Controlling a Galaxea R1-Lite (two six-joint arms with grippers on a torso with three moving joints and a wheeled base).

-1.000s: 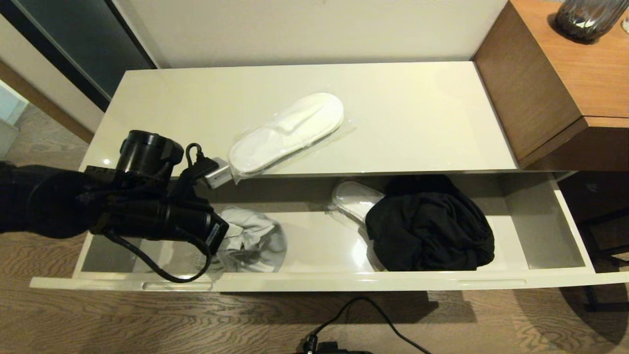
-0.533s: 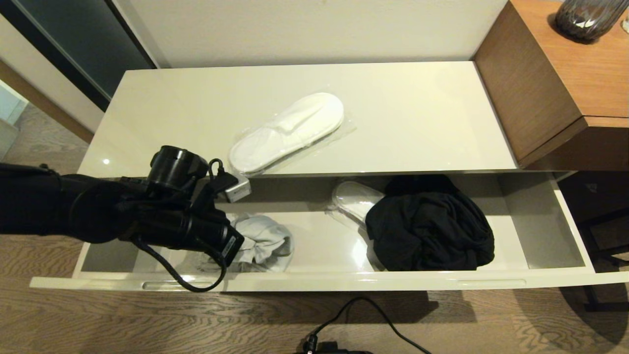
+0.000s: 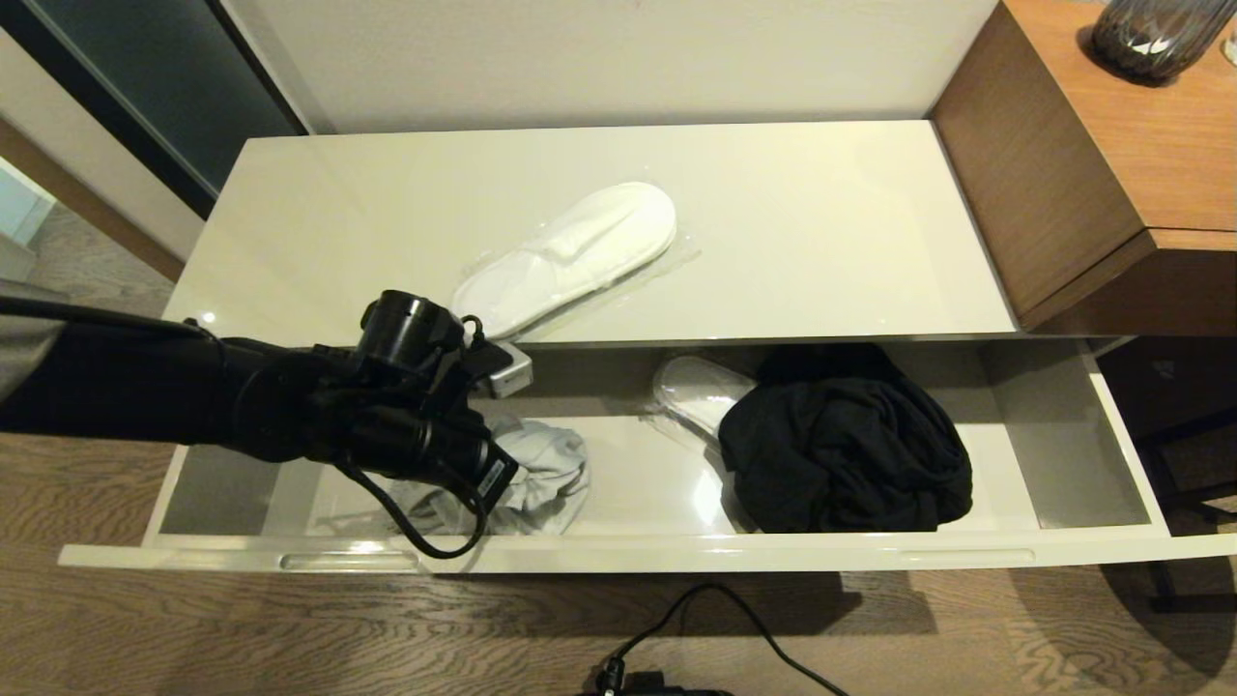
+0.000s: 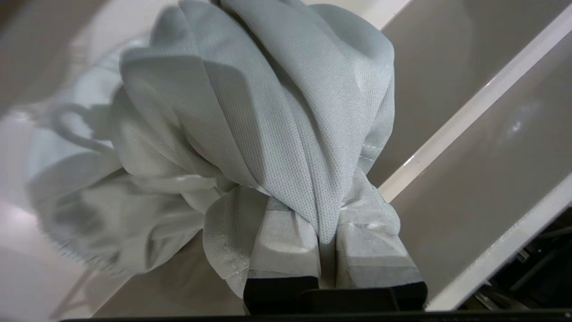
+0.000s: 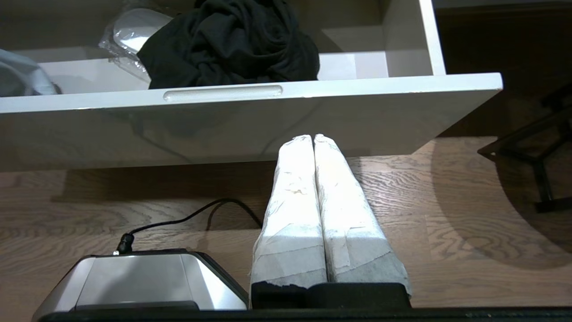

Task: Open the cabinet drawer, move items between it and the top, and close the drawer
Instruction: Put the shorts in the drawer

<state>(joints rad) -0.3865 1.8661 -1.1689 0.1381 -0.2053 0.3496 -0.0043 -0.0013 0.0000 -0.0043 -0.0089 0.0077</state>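
The cream cabinet drawer (image 3: 618,553) stands pulled out below the top (image 3: 821,232). My left gripper (image 4: 328,210) is shut on the light grey garment (image 3: 546,474), holding it bunched just over the drawer's left half; cloth hides the fingertips. In the drawer's middle lie a black garment (image 3: 846,449) and, partly under it, a white slipper in a clear sleeve (image 3: 696,391). Another white slipper (image 3: 570,256) lies on the top. My right gripper (image 5: 314,139) is shut on nothing, low over the floor before the drawer front (image 5: 250,120); the head view does not show it.
A taller brown wood-grain unit (image 3: 1092,164) with a dark glass vase (image 3: 1155,34) stands right of the cabinet. A black cable (image 3: 705,628) runs across the wooden floor to the robot base (image 5: 134,281). A dark metal frame (image 5: 532,156) sits to the drawer's right.
My left arm has carried the grey garment rightward along the drawer, a small part of its length, and the cloth hangs more bunched. Slippers and black garment have not moved.
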